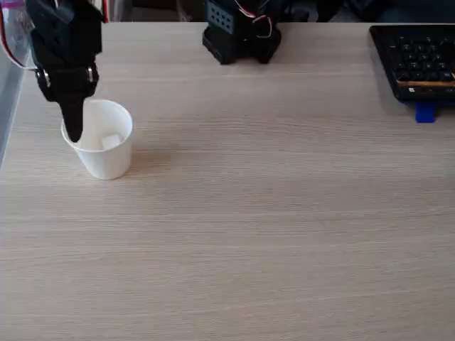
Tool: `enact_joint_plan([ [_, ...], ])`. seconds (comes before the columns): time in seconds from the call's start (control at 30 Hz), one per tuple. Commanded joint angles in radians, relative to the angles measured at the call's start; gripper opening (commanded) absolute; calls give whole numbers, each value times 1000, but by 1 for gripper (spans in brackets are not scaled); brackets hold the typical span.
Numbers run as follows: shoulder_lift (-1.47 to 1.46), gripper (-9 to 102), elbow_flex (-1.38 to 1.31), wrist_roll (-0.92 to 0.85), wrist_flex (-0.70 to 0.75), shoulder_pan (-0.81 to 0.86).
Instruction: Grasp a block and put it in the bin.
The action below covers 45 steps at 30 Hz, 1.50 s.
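At the upper left of the fixed view, the black pincer hangs nose-down over the left part of the white paper cup, its dark tip reaching past the near-left rim and dipping into the mouth. From this angle the two fingers read as one tapered black shape, so how far the pincer is spread cannot be told, and nothing can be seen gripped between them. Just to the right of the tip, inside the cup, sits the small white block; it lies against the inner wall on the side away from the pincer and appears apart from the fingertip, though the gap is too small to judge surely. The cup stands upright on the pale wood-grain table, directly beneath and slightly right of the pincer. Above the tip rises the bulky black body of the arm's wrist, with red and white wires showing at the top edge. Well to the right of the pincer, at the far edge of the table, stands the black arm base. Farther right again, at the frame's corner, lies a black keyboard, and just below its near edge a small blue piece rests on the table.
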Motion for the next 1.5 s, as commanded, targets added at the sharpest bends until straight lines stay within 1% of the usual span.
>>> enact_joint_plan([
  [0.0, 121, 20, 35, -3, 18, -29],
  [0.17, 244, 19, 170, 2, 18, -87],
  [0.67, 650, 16, 672, 14, 9, -362],
  [0.87, 790, 10, 882, 29, -28, -457],
  [0.93, 822, 4, 937, 34, -31, -486],
  [0.97, 836, 1, 965, 44, -38, -499],
  [1.0, 853, 0, 991, 52, -49, -512],
  [1.2, 960, 0, 1147, 94, -124, -611],
  [1.37, 1101, 0, 1316, 121, -207, -750],
  [1.47, 1144, 0, 1374, 160, -230, -818],
])
